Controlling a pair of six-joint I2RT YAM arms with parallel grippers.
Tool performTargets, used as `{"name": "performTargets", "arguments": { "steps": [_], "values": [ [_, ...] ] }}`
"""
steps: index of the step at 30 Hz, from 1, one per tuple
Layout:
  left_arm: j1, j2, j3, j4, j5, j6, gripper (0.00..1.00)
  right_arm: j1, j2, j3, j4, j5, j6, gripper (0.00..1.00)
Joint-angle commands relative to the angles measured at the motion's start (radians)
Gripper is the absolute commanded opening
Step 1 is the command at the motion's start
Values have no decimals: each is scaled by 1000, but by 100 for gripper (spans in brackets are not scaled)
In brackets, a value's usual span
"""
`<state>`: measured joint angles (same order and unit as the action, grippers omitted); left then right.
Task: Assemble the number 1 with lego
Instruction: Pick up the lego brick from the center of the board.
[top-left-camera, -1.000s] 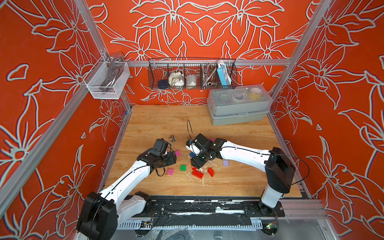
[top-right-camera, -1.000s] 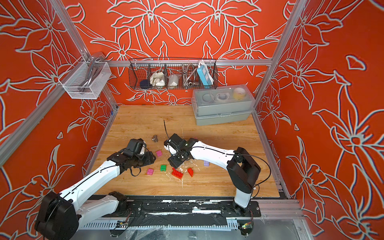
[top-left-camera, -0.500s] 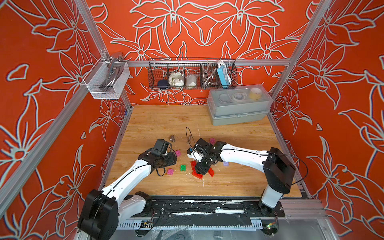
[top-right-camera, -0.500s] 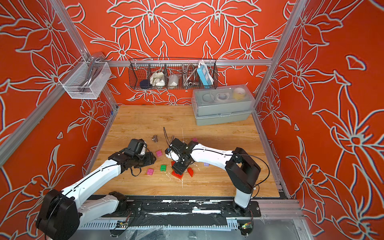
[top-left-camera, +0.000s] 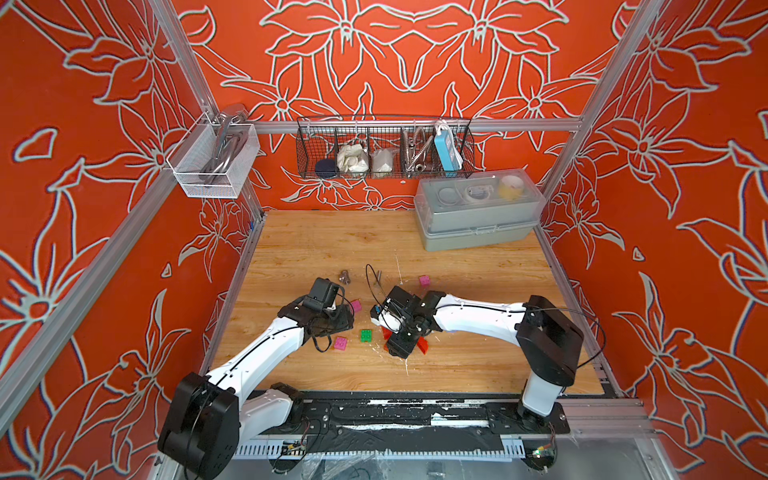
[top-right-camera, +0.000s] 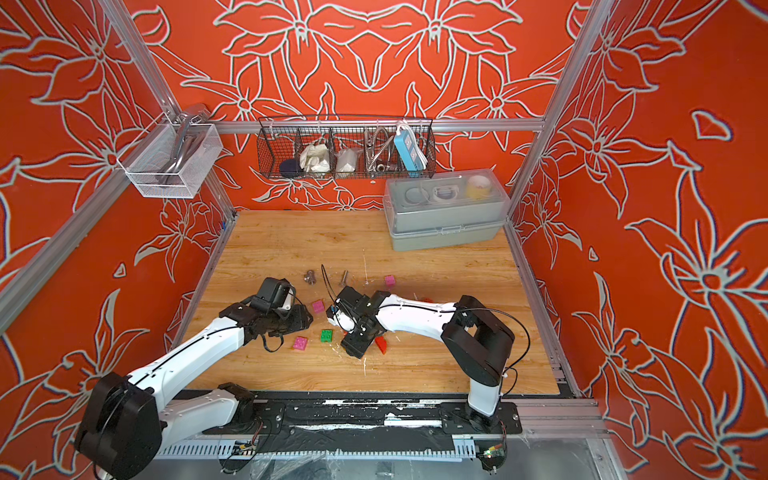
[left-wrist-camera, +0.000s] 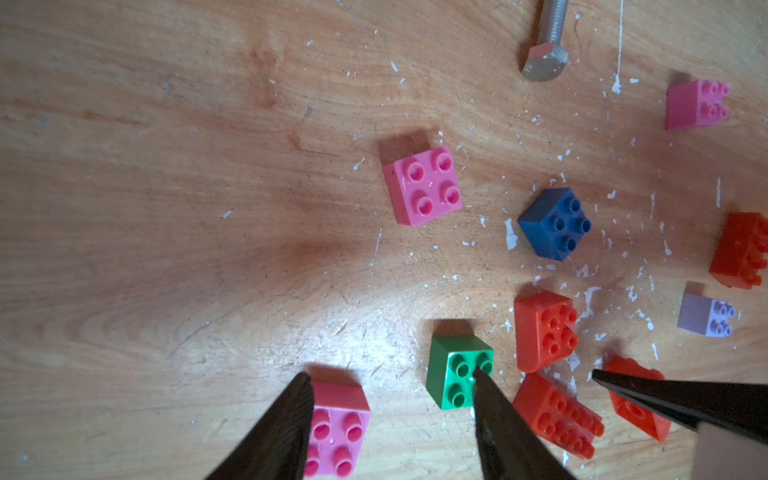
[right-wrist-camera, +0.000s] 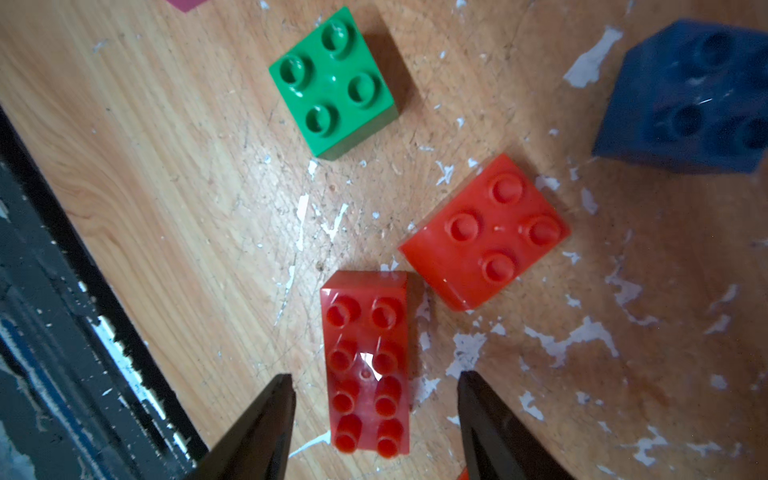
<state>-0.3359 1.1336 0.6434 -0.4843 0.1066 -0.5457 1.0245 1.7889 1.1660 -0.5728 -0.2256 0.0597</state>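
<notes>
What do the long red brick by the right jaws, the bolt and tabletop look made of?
Long red brick: likely moulded plastic, glossy, highlight between studs. Bolt: grey metal, hex head, threaded shank. Tabletop: wood or wood-look laminate, grain visible, scuffed.

The walls (top-left-camera: 415, 62) are orange-red, covered in large flowers drawn in pale grey-white outline, and the table (top-left-camera: 332, 249) is light honey wood with darker grain and white flecks. The green brick (right-wrist-camera: 332, 83) is a bright grass shade, the blue brick (right-wrist-camera: 685, 95) a dark navy, the long red brick (right-wrist-camera: 368, 361) and the square red brick (right-wrist-camera: 484, 232) a glossy scarlet — the pink brick (left-wrist-camera: 422, 185) is bubble-gum, the lilac brick (left-wrist-camera: 706, 316) pale. The arms (top-left-camera: 266, 347) are white with black joints, the bolt (left-wrist-camera: 544, 50) silver-grey, the lidded box (top-left-camera: 478, 237) translucent grey, the wire basket (top-left-camera: 305, 149) black and the power strip (top-left-camera: 444, 151) sky blue.
</notes>
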Motion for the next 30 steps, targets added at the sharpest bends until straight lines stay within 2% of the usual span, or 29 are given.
{"name": "performTargets", "arguments": {
  "steps": [1, 10, 15, 23, 30],
  "values": [
    [-5, -3, 11, 5, 4, 14, 60, 6, 18, -24, 35, 45, 8, 66],
    [-5, -8, 1, 6, 4, 15, 60, 12, 42, -37, 71, 18, 10, 61],
    [-6, -7, -1, 7, 2, 19, 60, 12, 38, -41, 67, 16, 9, 52],
    [-6, -10, 2, 6, 0, 23, 60, 13, 29, -48, 69, 19, 10, 46],
    [-6, -17, 4, 0, -3, 24, 60, 13, -1, -40, 71, 2, 20, 35]
  ]
}}
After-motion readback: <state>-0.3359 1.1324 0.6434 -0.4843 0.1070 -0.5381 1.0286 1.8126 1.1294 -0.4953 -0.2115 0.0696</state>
